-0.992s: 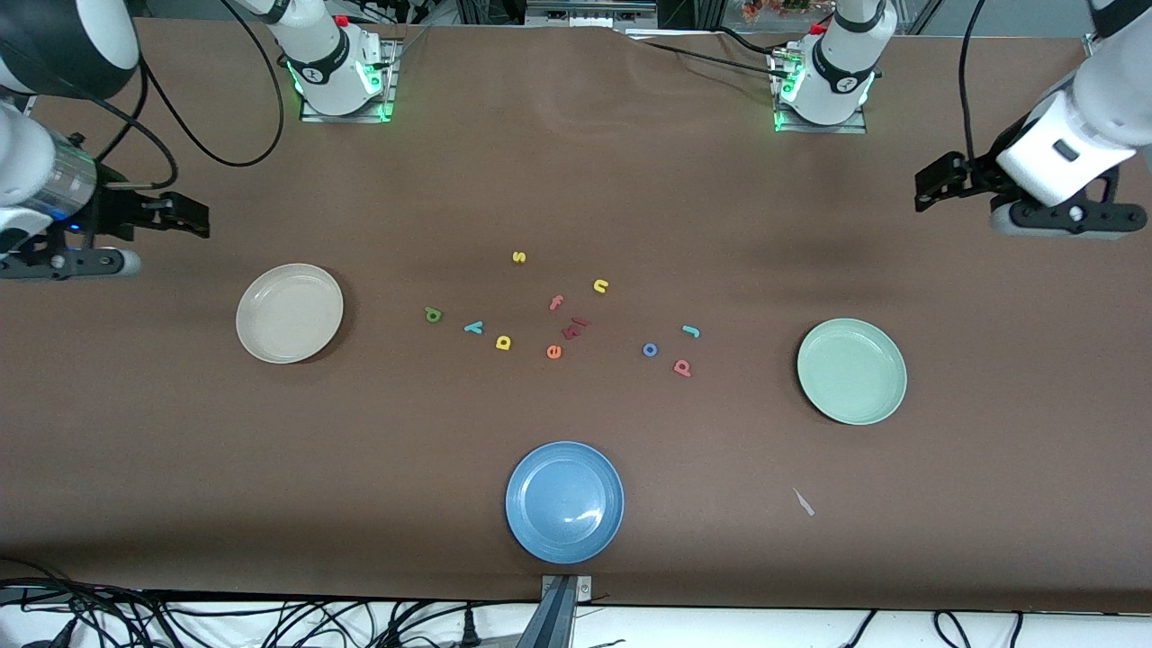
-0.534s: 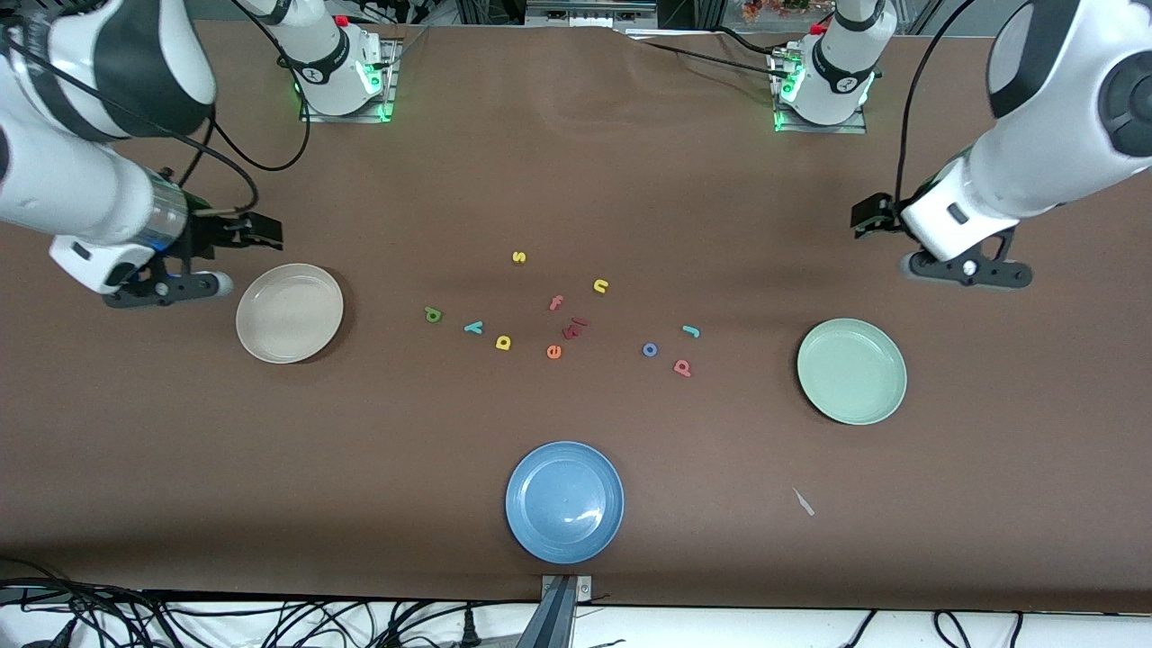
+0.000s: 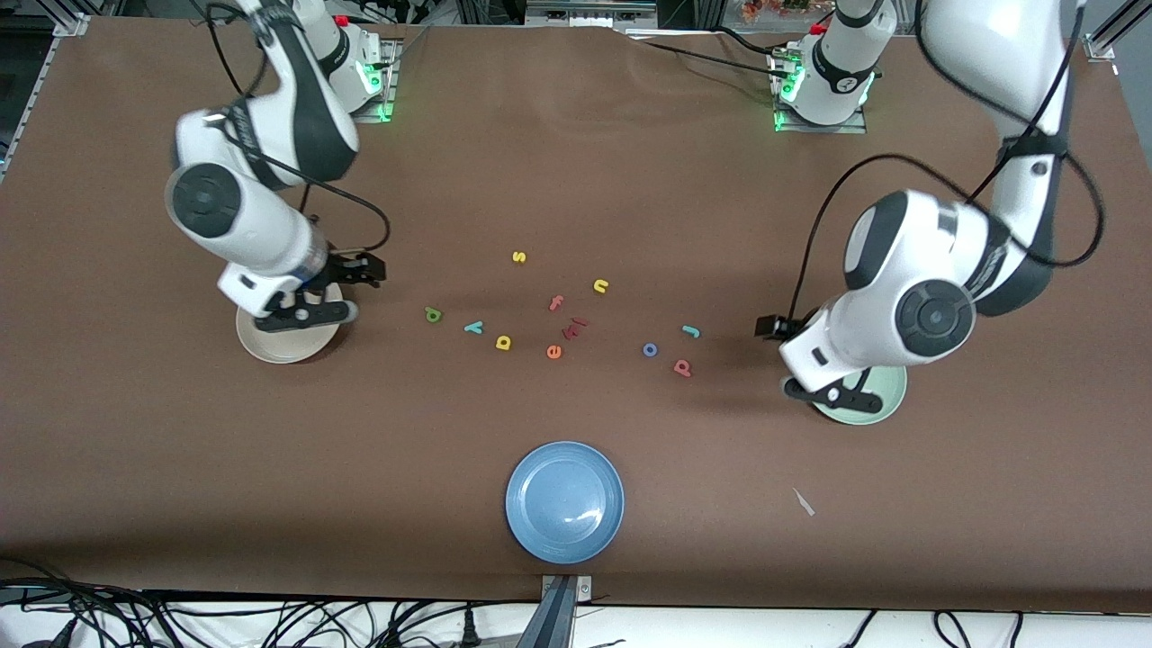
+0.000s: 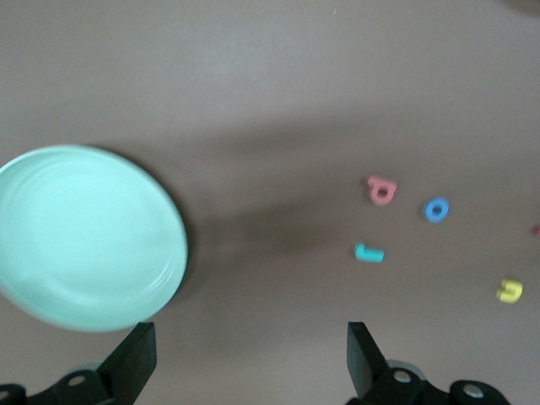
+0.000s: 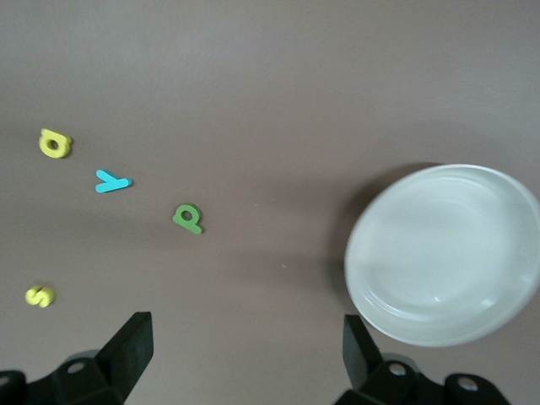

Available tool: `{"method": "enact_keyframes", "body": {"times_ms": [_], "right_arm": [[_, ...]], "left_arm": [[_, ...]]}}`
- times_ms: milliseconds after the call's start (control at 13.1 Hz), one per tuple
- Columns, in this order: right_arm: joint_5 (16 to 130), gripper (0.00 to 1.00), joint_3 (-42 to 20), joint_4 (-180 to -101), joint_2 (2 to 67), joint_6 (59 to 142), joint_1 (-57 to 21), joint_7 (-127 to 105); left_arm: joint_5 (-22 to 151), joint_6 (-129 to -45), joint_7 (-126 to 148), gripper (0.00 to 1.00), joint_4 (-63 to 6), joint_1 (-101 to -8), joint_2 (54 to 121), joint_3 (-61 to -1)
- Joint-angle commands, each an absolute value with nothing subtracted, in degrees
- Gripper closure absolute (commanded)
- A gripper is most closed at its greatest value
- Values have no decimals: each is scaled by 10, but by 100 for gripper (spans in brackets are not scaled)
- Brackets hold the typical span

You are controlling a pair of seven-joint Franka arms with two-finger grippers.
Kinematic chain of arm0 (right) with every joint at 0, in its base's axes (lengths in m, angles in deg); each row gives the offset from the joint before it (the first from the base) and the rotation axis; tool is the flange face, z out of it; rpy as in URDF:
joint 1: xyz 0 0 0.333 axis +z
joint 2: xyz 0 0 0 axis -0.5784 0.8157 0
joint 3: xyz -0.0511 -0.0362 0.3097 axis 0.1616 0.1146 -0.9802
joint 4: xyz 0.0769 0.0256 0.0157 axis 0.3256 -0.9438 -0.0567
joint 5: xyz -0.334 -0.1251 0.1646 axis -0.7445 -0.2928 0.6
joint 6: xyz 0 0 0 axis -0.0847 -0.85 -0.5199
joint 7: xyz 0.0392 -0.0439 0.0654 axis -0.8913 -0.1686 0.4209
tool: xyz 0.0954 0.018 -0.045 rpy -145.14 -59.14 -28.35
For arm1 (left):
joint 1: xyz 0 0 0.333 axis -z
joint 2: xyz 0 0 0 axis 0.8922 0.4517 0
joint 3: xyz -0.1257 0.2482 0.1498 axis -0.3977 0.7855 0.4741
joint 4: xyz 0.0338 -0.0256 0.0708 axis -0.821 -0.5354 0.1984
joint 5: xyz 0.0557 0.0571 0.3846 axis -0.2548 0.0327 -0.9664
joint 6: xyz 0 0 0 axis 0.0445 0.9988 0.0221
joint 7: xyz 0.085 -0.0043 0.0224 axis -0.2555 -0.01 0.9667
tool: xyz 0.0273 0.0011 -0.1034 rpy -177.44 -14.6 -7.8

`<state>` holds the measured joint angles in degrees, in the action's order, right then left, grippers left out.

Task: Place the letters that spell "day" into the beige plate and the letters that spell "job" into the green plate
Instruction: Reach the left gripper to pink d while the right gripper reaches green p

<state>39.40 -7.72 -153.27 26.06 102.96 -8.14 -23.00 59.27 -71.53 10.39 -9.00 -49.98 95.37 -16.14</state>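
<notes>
The green "d" (image 3: 433, 314), teal "y" (image 3: 473, 327) and yellow "a" (image 3: 503, 342) lie in a row on the table beside the beige plate (image 3: 270, 346). The blue "o" (image 3: 650, 349), teal "j" (image 3: 690, 331) and pink "b" (image 3: 682, 367) lie beside the green plate (image 3: 868, 409). My right gripper (image 3: 367, 268) hangs open and empty over the table between the beige plate (image 5: 443, 253) and the "d" (image 5: 187, 218). My left gripper (image 3: 768, 326) hangs open and empty between the green plate (image 4: 84, 236) and the "j" (image 4: 368, 252). Each arm covers part of its plate.
Mid-table lie a yellow "s" (image 3: 518, 256), yellow "n" (image 3: 601, 286), pink "f" (image 3: 556, 302), orange "e" (image 3: 553, 352) and dark red letters (image 3: 574, 328). A blue plate (image 3: 564, 501) sits nearest the front camera. A pale scrap (image 3: 803, 502) lies near it.
Both arms have swung in from the table's ends toward the letters. The right gripper has passed over the beige plate and the left has come alongside the green plate. Both stayed open.
</notes>
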Motion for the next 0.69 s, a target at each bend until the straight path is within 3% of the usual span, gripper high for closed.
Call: {"method": "enact_keyframes", "body": {"times_ms": [0, 305, 534, 610], "right_arm": [[397, 0, -72, -1550, 304, 1101, -53, -256], [399, 0, -73, -1597, 339, 1212, -36, -287], [403, 0, -77, -1594, 368, 1247, -31, -295], [403, 0, -79, -1592, 374, 1247, -28, -296]], "left_arm": [[607, -738, 174, 0, -63, -458, 1001, -156], [609, -765, 334, 0, -76, -432, 1019, -156], [610, -850, 443, 2, -107, -418, 1041, -156], [608, -879, 471, 19, -113, -402, 1051, -156]]}}
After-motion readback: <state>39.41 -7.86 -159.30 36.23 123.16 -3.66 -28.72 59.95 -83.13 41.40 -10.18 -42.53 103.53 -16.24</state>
